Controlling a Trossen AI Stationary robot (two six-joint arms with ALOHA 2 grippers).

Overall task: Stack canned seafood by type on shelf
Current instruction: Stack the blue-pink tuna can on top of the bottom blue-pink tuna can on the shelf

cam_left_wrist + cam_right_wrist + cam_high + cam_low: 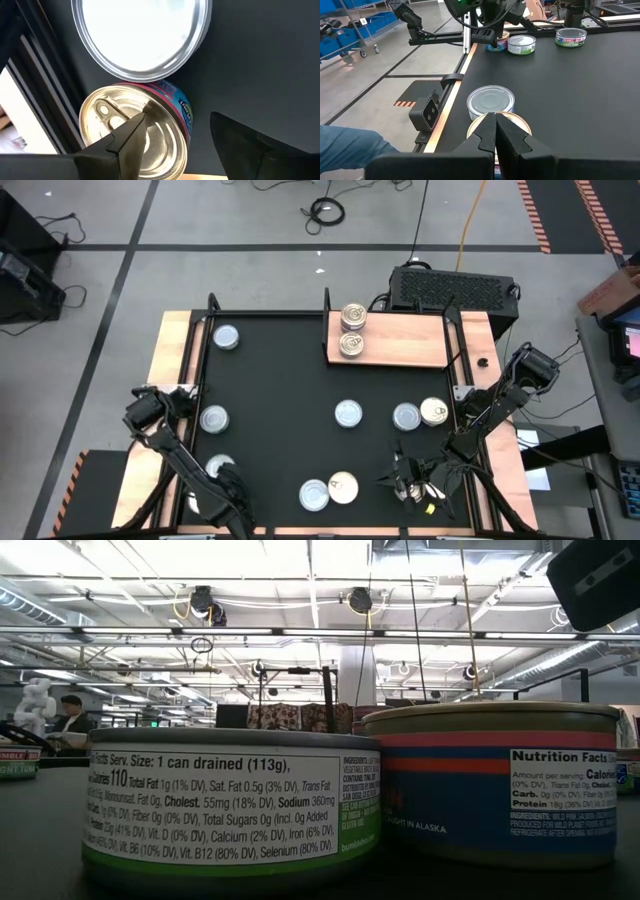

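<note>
Two tins fill the low view right at the lens: a green-banded tin [230, 805] with its nutrition label facing out, and a blue-and-red tin [490, 780] just beside it. From above they are the silver-lidded tin [314, 495] and the gold pull-tab tin [343, 487], touching at the near edge of the black desk [290, 380]. Left pincer [177, 135] hangs over another gold-lidded tin [135, 130] at the near left corner, its fingers spread wide with one tip over the lid, and a silver lid [140, 35] lies just beyond. Right pincer [496, 132] sits at the near right of the desk with its fingers pressed together, empty, looking toward the touching pair. Wooden shelf [400, 340] lies at the far right and carries two pull-tab tins [352, 330] one behind the other at its left end. Other tins lie scattered: one silver at far left [226, 337], one at mid left [213, 419], one in the centre [348, 414], and a silver-and-gold pair [420, 415] toward the right.
</note>
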